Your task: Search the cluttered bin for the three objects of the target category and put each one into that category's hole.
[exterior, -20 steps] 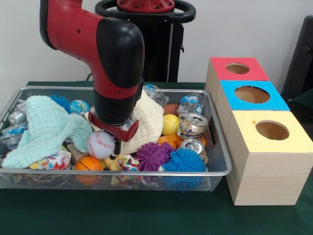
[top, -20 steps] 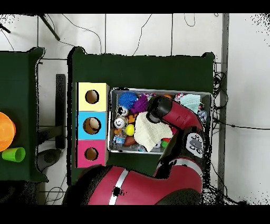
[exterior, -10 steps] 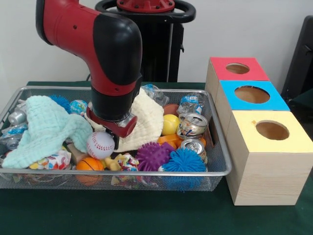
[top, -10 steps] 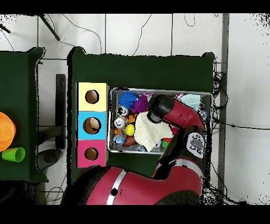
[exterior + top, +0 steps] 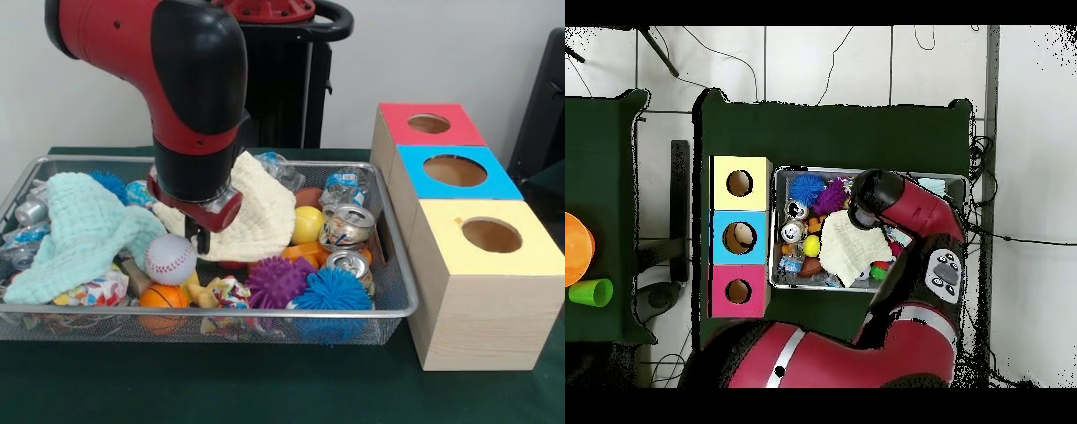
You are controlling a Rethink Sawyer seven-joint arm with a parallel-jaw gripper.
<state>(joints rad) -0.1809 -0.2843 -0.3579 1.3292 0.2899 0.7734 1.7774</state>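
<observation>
Bin point(image 5: 388, 305): silver wire mesh, metal, fine weave.
Boxes point(image 5: 481, 331): pale bare wood with visible grain; tops matt, painted red, blue, yellow.
Cloths: cream one point(image 5: 260, 216) waffle-textured; mint one point(image 5: 79, 234) soft, crinkled.
Cans point(image 5: 346, 225): shiny metal, dented.
Spiky balls point(image 5: 275, 281): rubbery, bristled.
Baseball point(image 5: 170, 258): matt white, red stitching.
Arm point(image 5: 190, 79): glossy red and black plastic.
Tabletop point(image 5: 265, 384): matt dark green cloth.

1. Front view: close, raised, looking down at the desk point(image 5: 265, 397) at a slant, facing the wire bin point(image 5: 393, 296) and three hole boxes point(image 5: 481, 291).
2. Overhead view: high, straight down, wide; takes in the whole desk point(image 5: 835, 130) and surrounding floor point(image 5: 1025, 120).
3. Shared: bin point(image 5: 778, 230), boxes point(image 5: 740, 237), red arm point(image 5: 915, 215), turned half round between views.
</observation>
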